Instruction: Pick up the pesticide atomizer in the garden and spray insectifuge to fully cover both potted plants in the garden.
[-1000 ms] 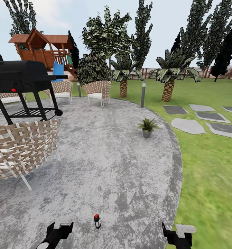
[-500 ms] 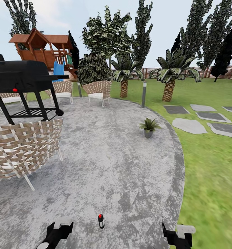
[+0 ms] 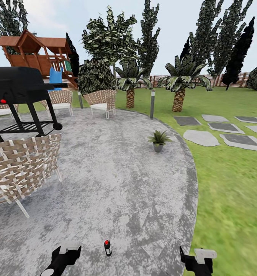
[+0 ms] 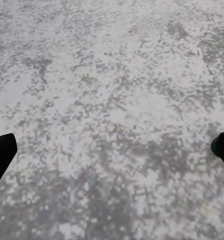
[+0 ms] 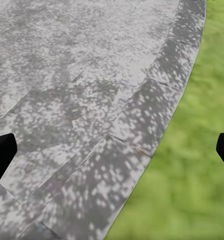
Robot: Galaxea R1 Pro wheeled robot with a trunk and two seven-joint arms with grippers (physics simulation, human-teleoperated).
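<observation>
Two grippers low, pesticide atomizer (image 3: 107,248) upright on the patio (image 3: 117,180) between them
Head view: atomizer nearer the left gripper (image 3: 63,256) than the right gripper (image 3: 197,260); one potted plant (image 3: 158,140) far ahead by the lawn (image 3: 231,184) edge. Left wrist: fingertips (image 4: 1,155) spread wide over bare paving. Right wrist: fingertips (image 5: 0,150) likewise apart, above the patio rim beside grass

No legible text, brand, number or sign appears in any view. The pesticide atomizer (image 3: 107,248), standing on the patio (image 3: 117,180) near its front edge, shows a pale patch on its dark body, but it is too small to resolve any characters. The black grill (image 3: 17,86) carries no readable marking.
</observation>
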